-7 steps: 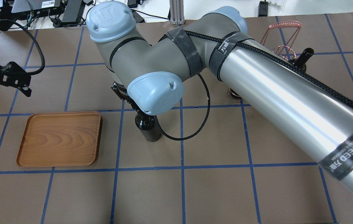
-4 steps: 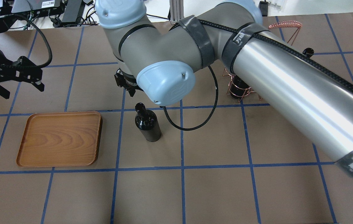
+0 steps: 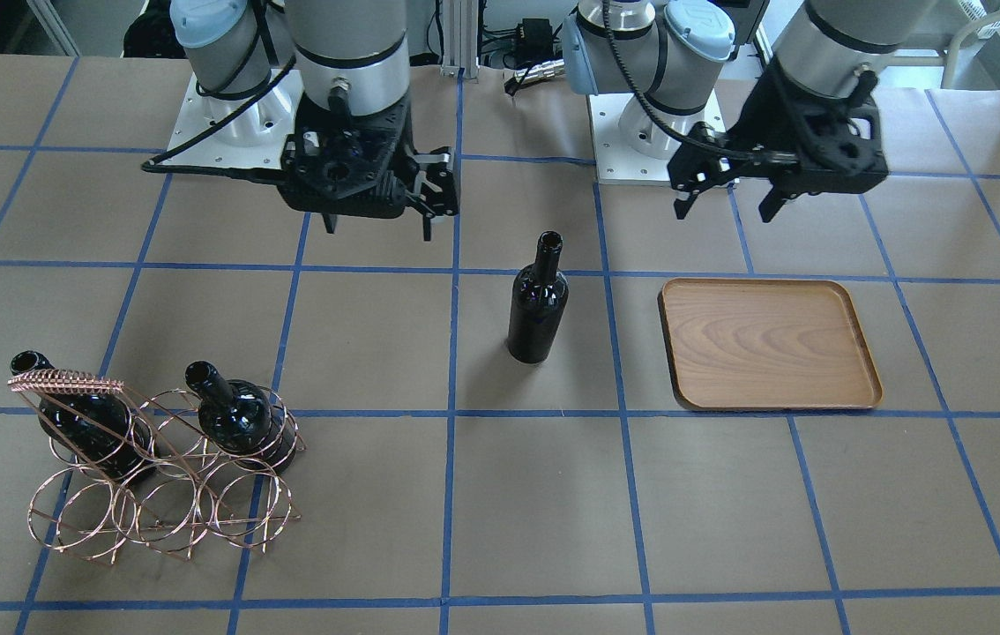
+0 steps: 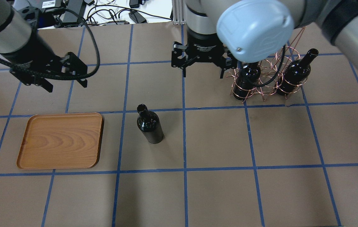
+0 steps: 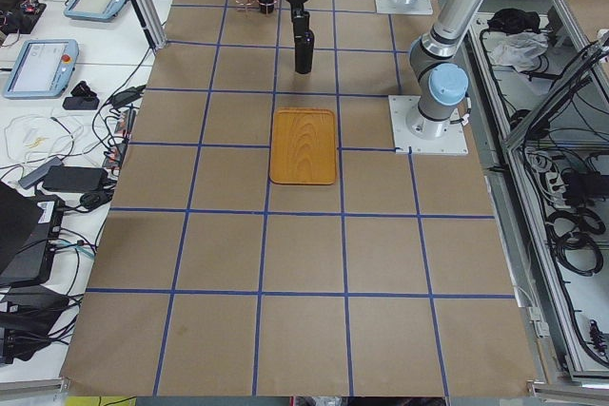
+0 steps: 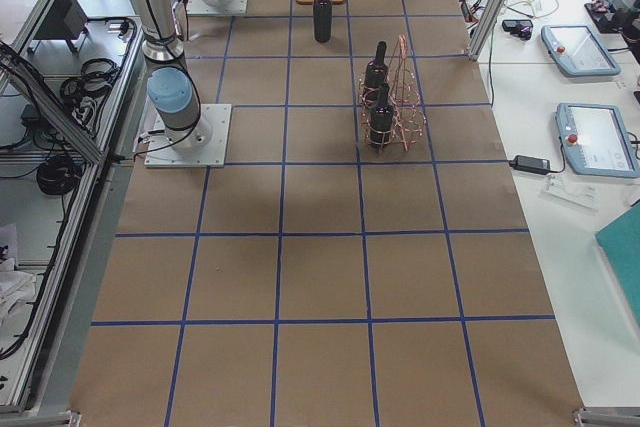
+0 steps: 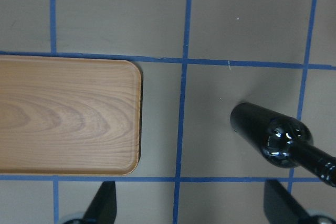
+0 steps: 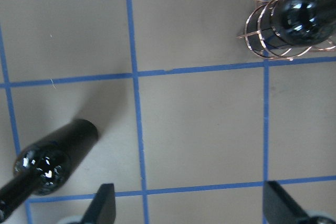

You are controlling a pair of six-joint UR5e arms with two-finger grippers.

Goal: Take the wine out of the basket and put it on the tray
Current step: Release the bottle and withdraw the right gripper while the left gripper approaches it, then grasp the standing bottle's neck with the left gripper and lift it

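One wine bottle [image 4: 149,124] stands upright on the table by itself, to the right of the wooden tray [image 4: 60,140]; it also shows in the front view [image 3: 538,304]. The tray [image 3: 769,344] is bare. The copper wire basket [image 4: 261,80] at the back right holds two more bottles [image 3: 235,419]. My right gripper [image 4: 202,75] hangs open and empty between the standing bottle and the basket. My left gripper [image 4: 67,86] is open and empty, above and behind the tray. The left wrist view shows the tray [image 7: 68,114] and the bottle [image 7: 273,135] below it.
The right arm's elbow [image 4: 254,28] overhangs the basket in the overhead view. Cables and boxes [image 4: 71,12] lie past the table's far edge. Both arm bases [image 3: 641,132] are bolted along the robot's side. Blue tape lines grid the brown table.
My right gripper has let go of the bottle, leaving it standing, and moved back and right toward the basket. My left gripper has moved right, closer to the tray.
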